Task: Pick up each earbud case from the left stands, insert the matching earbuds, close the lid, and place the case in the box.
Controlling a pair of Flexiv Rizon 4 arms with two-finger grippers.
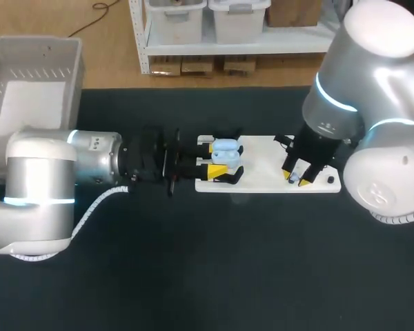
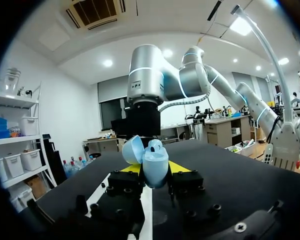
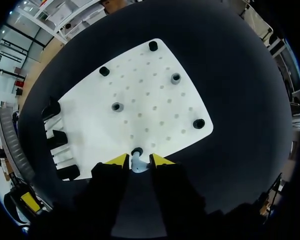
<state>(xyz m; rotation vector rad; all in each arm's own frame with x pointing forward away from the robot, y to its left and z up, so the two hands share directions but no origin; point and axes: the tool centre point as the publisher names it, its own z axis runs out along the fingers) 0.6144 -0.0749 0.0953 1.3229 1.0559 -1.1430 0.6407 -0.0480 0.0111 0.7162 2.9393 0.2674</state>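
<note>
A light blue earbud case (image 2: 155, 162) with its lid (image 2: 132, 149) standing open sits between the yellow tips of my left gripper (image 2: 155, 173), which is shut on it. In the head view that case (image 1: 226, 147) and my left gripper (image 1: 214, 158) hang over the left end of the white board (image 1: 262, 169). My right gripper (image 1: 297, 178) is down at the board's right part. Its yellow tips press from both sides on a small pale blue earbud (image 3: 137, 163) that stands at a black peg (image 3: 136, 151), so my right gripper (image 3: 139, 161) is shut on it.
The white board (image 3: 140, 100) carries several black pegs, one of them (image 3: 199, 123) near its corner, and black stands (image 3: 57, 141) along its far end. A pale grey box (image 1: 34, 89) stands at the table's back left. Dark tabletop (image 1: 214, 269) surrounds the board.
</note>
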